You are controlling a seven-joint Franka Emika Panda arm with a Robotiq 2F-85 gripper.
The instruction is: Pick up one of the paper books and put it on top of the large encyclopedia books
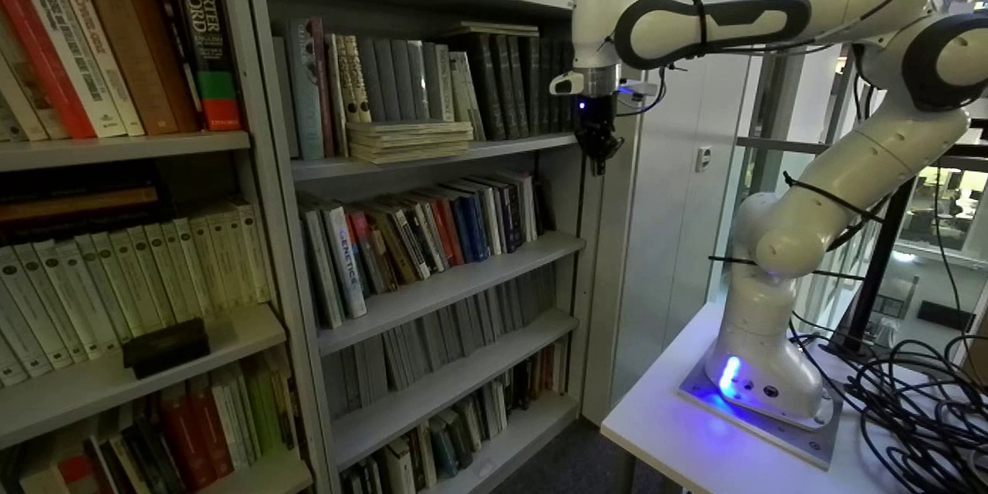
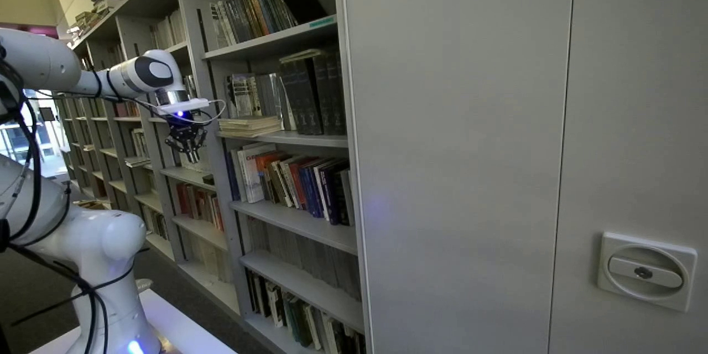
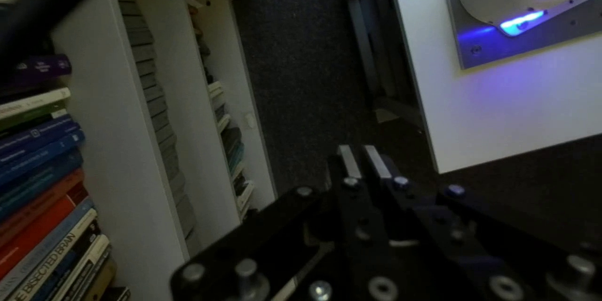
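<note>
Paper books point(image 1: 409, 142) in a flat stack at the near edge of the shelf point(image 1: 532, 145), edges not quite lined up, upright grey volumes point(image 1: 390, 77) on their far side. Encyclopedias point(image 2: 310, 97), dark and tall, stand on the same shelf, right of the stack, tilted a bit left. Thin flat books point(image 1: 494, 28) lie across the top of them in both exterior views; too small to count. Gripper point(image 1: 598, 168) points straight down on the near side of the shelves, apart from the stack. Wrist view: its fingers point(image 3: 349, 162) are close together, side by side, thin dark strip between; too dim to tell whether they meet or stand slightly parted. Arm point(image 1: 818, 228) stands on a white table point(image 1: 656, 413) and reaches over toward the shelves, blue light point(image 1: 729, 377) glowing at its foot. Black cables point(image 1: 918, 417) piled on the table beside it. Tall pale cabinet point(image 1: 679, 193) right of the shelves. One shelf down, below the stack, a row of coloured upright books point(image 1: 455, 224), some leaning. Dark floor point(image 3: 301, 80) runs between the table, right, and the shelves, left, in the wrist view.
</note>
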